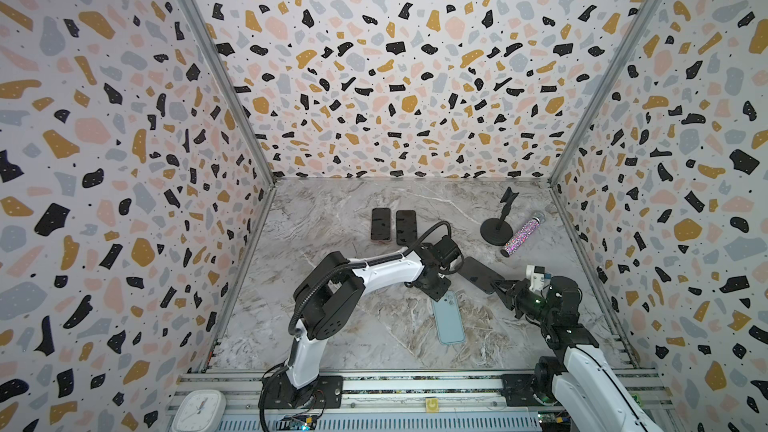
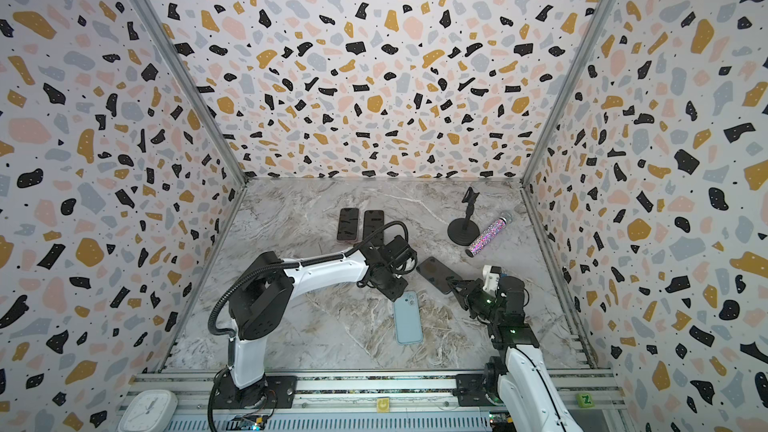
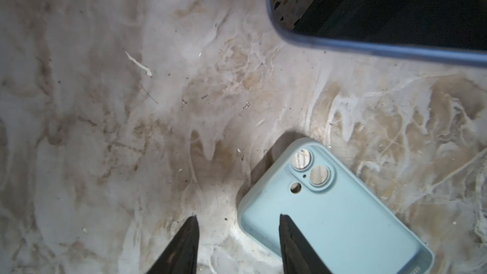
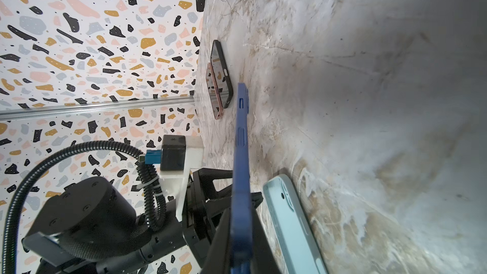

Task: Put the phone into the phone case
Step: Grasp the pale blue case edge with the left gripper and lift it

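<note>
Marble tabletop (image 1: 395,347) (terrazzo walls (image 1: 395,56)), left end effector (image 3: 238,217) spread beside light-blue case (image 3: 329,220), right end effector (image 1: 496,284) pinching phone (image 1: 478,272).

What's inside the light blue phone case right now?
No phone: marble table shows through the camera holes of the light blue phone case. The blue phone is held apart, in the right gripper. A left gripper finger hides one edge.

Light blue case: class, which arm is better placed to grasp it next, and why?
Left. The left fingers are empty, spread over the camera end of the light blue case; the right fingers are shut on the phone.
</note>
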`<move>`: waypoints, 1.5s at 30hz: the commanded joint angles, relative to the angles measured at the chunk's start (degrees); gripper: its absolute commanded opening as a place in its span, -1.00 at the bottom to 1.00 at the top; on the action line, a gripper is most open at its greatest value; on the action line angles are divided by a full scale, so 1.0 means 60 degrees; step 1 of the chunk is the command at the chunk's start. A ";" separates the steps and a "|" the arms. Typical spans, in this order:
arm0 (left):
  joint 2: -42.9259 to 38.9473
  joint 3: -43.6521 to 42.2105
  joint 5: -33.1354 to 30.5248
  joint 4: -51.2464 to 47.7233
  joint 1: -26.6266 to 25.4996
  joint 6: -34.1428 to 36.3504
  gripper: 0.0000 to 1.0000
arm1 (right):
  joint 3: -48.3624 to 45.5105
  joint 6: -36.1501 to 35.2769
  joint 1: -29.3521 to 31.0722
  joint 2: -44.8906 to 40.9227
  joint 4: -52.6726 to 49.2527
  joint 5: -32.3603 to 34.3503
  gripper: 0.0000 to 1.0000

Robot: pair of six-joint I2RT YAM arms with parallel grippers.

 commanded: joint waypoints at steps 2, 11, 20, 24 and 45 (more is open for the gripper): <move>0.0267 0.0346 -0.0176 -0.0116 -0.0079 0.0178 -0.09 | 0.0418 -0.0211 -0.0041 -0.0118 0.0269 -0.0257 -1.00; 0.0440 0.0140 0.0123 0.0244 -0.0114 0.0121 -0.30 | 0.0444 -0.0204 -0.0062 -0.0074 0.0294 -0.0169 -1.00; 0.0235 -0.0361 0.0237 0.0558 -0.0115 -0.0041 -0.65 | 0.0490 -0.0297 -0.0056 -0.0001 0.0167 -0.0146 -1.00; 0.0118 -0.0612 0.0106 0.0614 -0.0115 -0.0069 -0.73 | 0.0533 -0.0436 -0.0070 -0.0066 -0.0053 -0.0161 -1.00; -0.4553 -0.6426 -0.0713 0.2760 0.1956 -0.5198 -0.95 | 0.2320 -0.1587 0.3223 0.2892 0.1009 -0.1223 -1.00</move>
